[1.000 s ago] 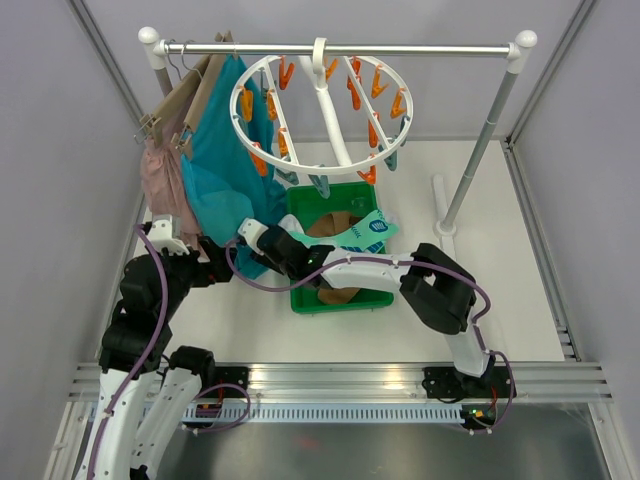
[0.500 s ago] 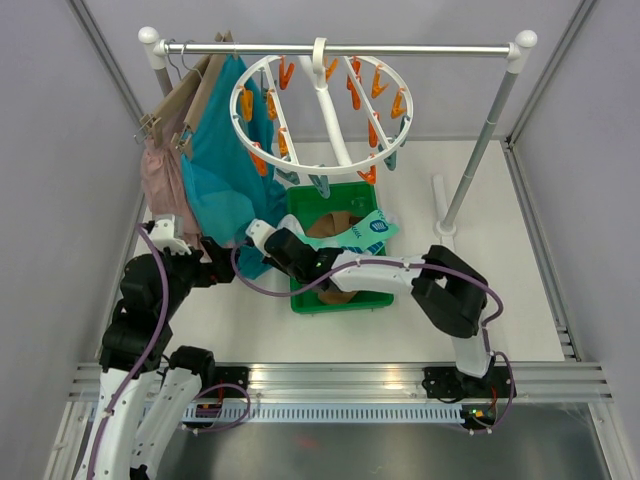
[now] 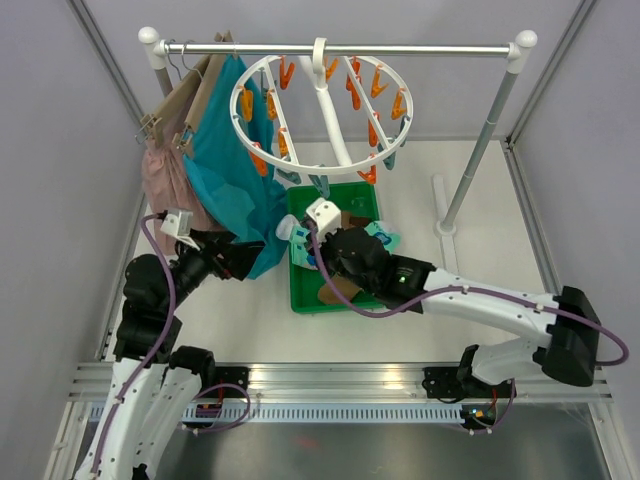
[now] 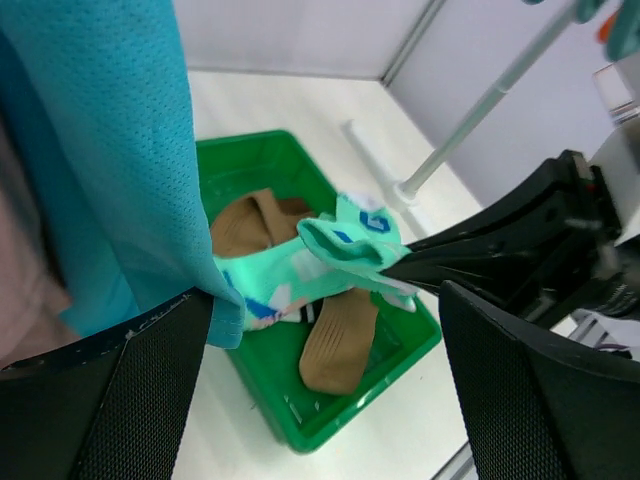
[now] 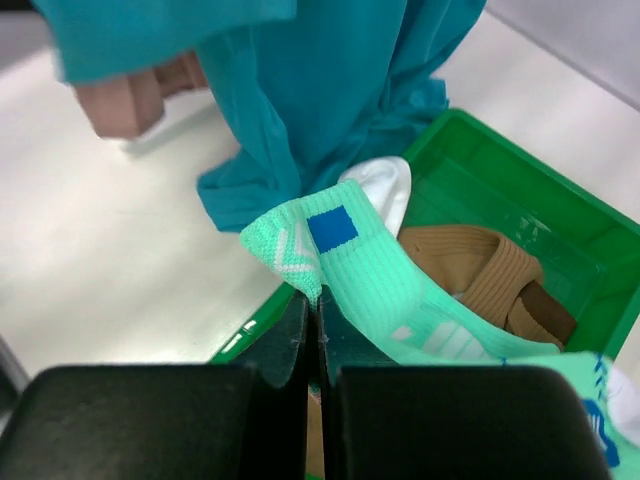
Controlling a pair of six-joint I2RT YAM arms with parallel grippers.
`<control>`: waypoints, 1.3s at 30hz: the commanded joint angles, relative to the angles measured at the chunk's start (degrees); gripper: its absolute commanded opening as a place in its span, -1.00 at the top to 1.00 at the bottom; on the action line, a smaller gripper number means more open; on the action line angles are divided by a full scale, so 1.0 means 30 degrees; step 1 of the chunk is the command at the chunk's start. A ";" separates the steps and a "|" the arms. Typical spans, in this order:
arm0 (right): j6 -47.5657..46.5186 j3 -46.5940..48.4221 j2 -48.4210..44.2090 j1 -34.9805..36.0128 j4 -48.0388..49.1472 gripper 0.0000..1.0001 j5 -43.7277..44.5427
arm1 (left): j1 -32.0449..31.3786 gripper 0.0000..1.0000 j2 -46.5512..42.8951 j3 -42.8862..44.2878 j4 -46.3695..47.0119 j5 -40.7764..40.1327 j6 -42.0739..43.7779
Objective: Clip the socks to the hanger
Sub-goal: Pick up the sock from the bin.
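Note:
My right gripper (image 5: 318,300) is shut on the cuff of a mint-teal and white patterned sock (image 5: 370,270) and holds it up over the left part of the green bin (image 3: 330,302). The sock's body trails back down into the bin. Brown socks (image 5: 480,262) and a white sock (image 5: 385,185) lie in the bin. My left gripper (image 4: 325,390) is open and empty, just left of the bin beside the teal garment, facing the held sock (image 4: 345,245). The round white hanger (image 3: 320,115) with orange and teal pegs hangs from the rail above the bin.
A large teal garment (image 3: 225,170) and a pink garment (image 3: 165,180) hang on tan hangers (image 3: 185,95) at the left of the rail (image 3: 340,48). The teal cloth drapes down close to my left gripper. The rack's right post (image 3: 480,160) stands at the right.
My right arm has stretched out to the right and its gripper has moved from left of the bin to over it, lifting the mint sock. My left gripper has moved right, toward the bin.

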 commanded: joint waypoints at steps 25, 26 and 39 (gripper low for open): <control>0.8911 0.1386 -0.8373 0.0101 0.2755 0.99 -0.6244 | -0.2183 -0.99 0.5103 0.0880 1.6877 0.9439 -0.4186; 0.9087 0.1444 -0.8373 0.0101 0.2902 0.99 -0.6305 | -0.2474 -0.99 0.5162 0.0939 1.7052 0.9729 -0.4242; 1.0378 0.1884 -0.7700 0.0101 0.4309 0.99 -0.7858 | -0.3619 -1.00 0.5777 0.1233 1.8283 0.9703 -0.4594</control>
